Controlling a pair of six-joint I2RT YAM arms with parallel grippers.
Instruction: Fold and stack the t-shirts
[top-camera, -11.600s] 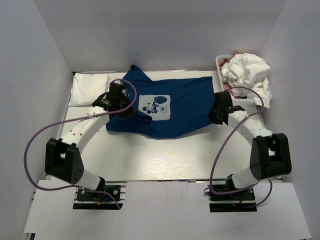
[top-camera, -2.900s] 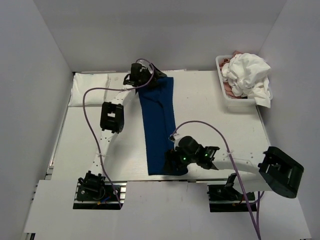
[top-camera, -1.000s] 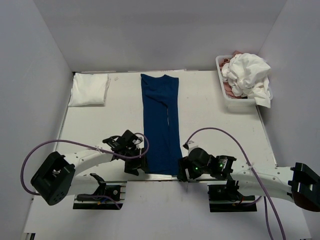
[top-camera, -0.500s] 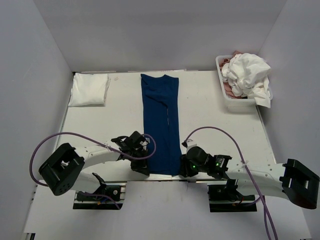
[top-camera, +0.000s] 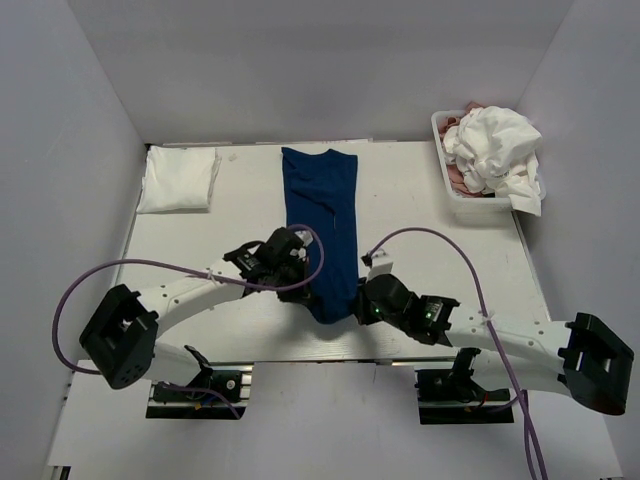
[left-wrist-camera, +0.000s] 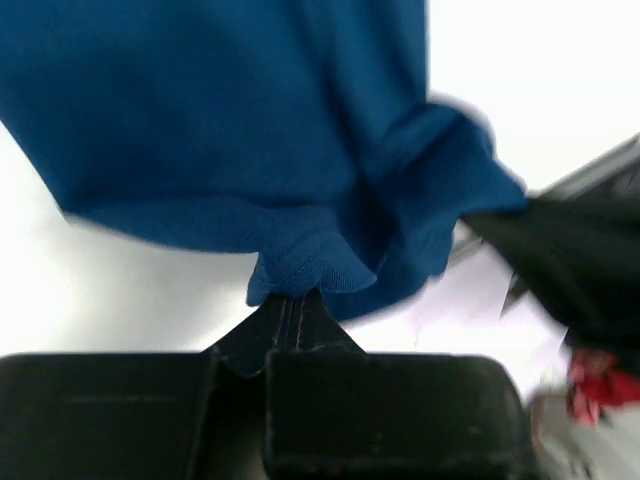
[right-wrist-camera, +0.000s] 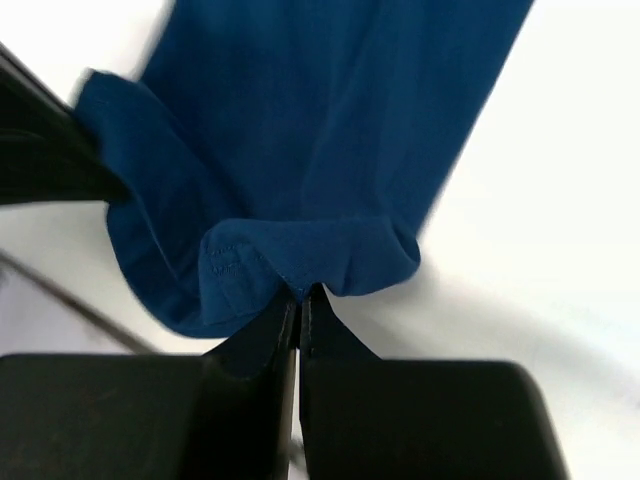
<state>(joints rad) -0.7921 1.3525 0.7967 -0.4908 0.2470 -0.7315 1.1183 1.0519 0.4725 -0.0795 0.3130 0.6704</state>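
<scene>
Left gripper and right gripper each clamped on near hem corner of navy t-shirt; hem held above table, far end flat.

we see the long t-shirt lying down the middle of the surface, the left gripper and right gripper at its near corners, a folded t-shirt at far left, and a basket holding heaped t-shirts at far right.

White wood-grain tabletop enclosed by plain pale-grey panel walls on the left, far and right sides; even, diffuse lighting.
</scene>
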